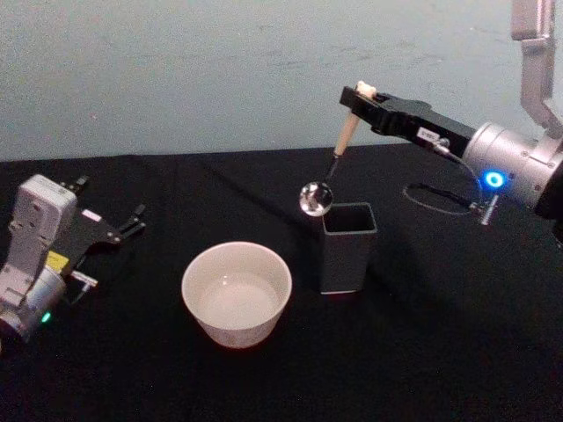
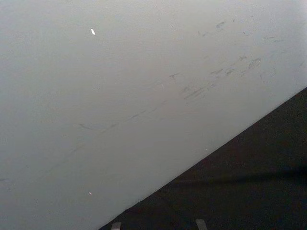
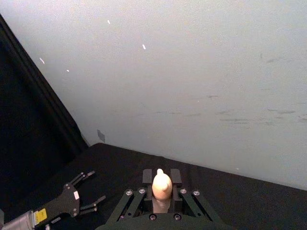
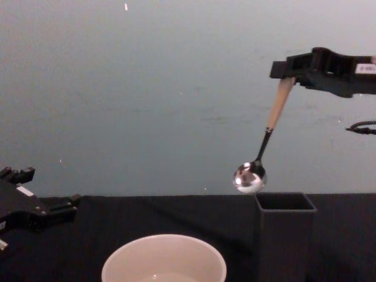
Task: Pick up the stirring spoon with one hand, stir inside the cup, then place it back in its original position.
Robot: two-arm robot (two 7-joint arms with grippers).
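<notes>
Black counter point(image 1: 440, 352), pale wall point(image 1: 220, 70): the right gripper point(image 1: 362, 98) fingers point(image 3: 175, 178) pinch the beige-handled, shiny-bowled stirring spoon point(image 1: 343, 136) above the holder point(image 1: 345, 255); left gripper point(image 1: 110, 207) splayed, well aside.

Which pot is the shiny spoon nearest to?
The tall dark square holder: the stirring spoon hangs just by its rim, held by the right gripper. The round cream cup sits farther left.
</notes>
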